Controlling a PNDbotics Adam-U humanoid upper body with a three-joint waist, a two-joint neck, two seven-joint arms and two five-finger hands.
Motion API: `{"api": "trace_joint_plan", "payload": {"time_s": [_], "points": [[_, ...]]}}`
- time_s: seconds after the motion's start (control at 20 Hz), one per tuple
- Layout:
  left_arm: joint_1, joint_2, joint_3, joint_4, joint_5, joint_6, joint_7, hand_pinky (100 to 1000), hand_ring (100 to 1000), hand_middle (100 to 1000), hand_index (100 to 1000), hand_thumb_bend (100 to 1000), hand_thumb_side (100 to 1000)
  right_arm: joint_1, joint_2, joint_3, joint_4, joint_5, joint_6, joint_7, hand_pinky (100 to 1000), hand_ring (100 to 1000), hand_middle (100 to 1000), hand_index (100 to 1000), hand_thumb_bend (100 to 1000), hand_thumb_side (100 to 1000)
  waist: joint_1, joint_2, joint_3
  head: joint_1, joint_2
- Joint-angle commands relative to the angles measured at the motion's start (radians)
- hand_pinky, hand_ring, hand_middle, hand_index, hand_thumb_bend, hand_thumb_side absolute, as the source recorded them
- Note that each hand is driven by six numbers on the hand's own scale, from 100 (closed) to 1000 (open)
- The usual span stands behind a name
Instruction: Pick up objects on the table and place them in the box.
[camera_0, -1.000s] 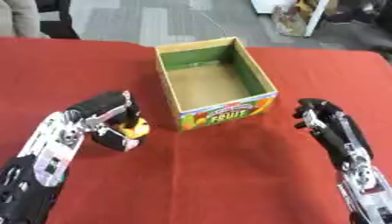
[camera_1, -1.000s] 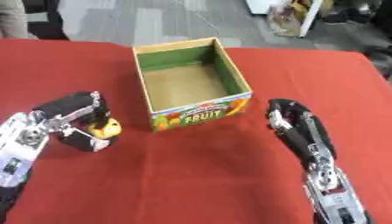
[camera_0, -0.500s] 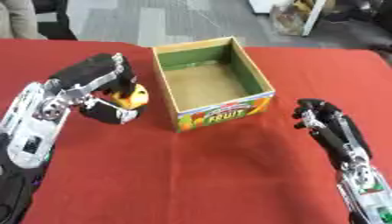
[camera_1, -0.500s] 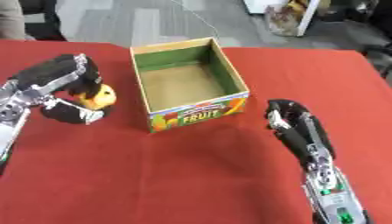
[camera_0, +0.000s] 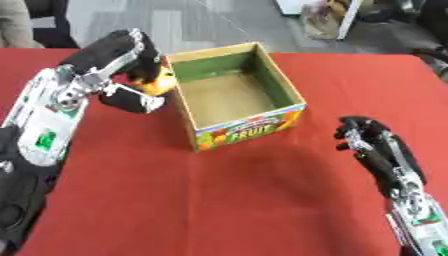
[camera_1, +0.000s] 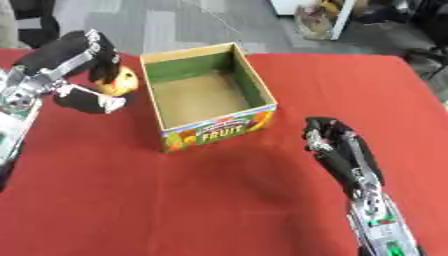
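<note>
Toward the far left corner of the red surface (camera_0: 219, 200), the left hand (camera_0: 114, 55) is raised with its fingers and thumb curled round an orange-yellow object (camera_1: 118, 81), holding it just beside the left wall of the box (camera_0: 236, 95). The right eye view shows more of that object: a rounded orange-yellow shape with a dark patch on its upper side, sitting between the black fingers above and the thumb below. In the left eye view a good part of it shows against the box's left rim, so whether the object touches the cardboard cannot be told. The left forearm, silver with a green label, runs down the left edge of the surface.

The box stands open near the far middle of the surface, turned slightly askew. Its inner walls are green, its floor plain brown cardboard, and nothing shows inside. The near outer wall carries coloured fruit pictures and the word FRUIT.

Near the right edge, well apart from the box, the right hand (camera_0: 372, 145) hovers with its black fingers relaxed and somewhat spread, holding nothing. The right eye view shows it nearer the box's near right corner than the left eye view does.
</note>
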Motion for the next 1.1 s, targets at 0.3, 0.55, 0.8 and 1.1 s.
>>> {"api": "trace_joint_plan", "payload": {"time_s": [0.3, 0.55, 0.8, 1.1], "points": [[-0.093, -0.053, 0.034, 0.197, -0.112, -0.018, 0.108, 350, 254, 225, 367, 342, 100, -0.024, -0.001, 0.034, -0.003, 0.009, -0.004, 0.039, 569, 653, 580, 726, 100, 502, 0.012, -0.01, -0.08, 0.054, -0.025], [-0.111, -0.064, 0.065, 0.314, -0.167, -0.034, 0.158, 384, 287, 254, 402, 361, 100, -0.045, 0.007, 0.057, -0.004, 0.004, -0.007, 0.064, 569, 653, 580, 726, 100, 500, 0.017, -0.004, -0.147, 0.111, -0.049], [-0.109, -0.085, 0.071, 0.379, -0.207, -0.077, 0.154, 551, 593, 573, 722, 597, 137, -0.05, 0.008, 0.063, -0.004, 0.002, -0.008, 0.072, 569, 653, 580, 725, 100, 500, 0.018, -0.002, -0.166, 0.149, -0.06], [-0.104, -0.087, 0.078, 0.375, -0.196, -0.1, 0.205, 700, 765, 750, 781, 673, 504, -0.051, 0.007, 0.063, -0.003, 0.003, -0.008, 0.073, 569, 653, 580, 725, 100, 500, 0.02, 0.0, -0.16, 0.16, -0.065]]}}
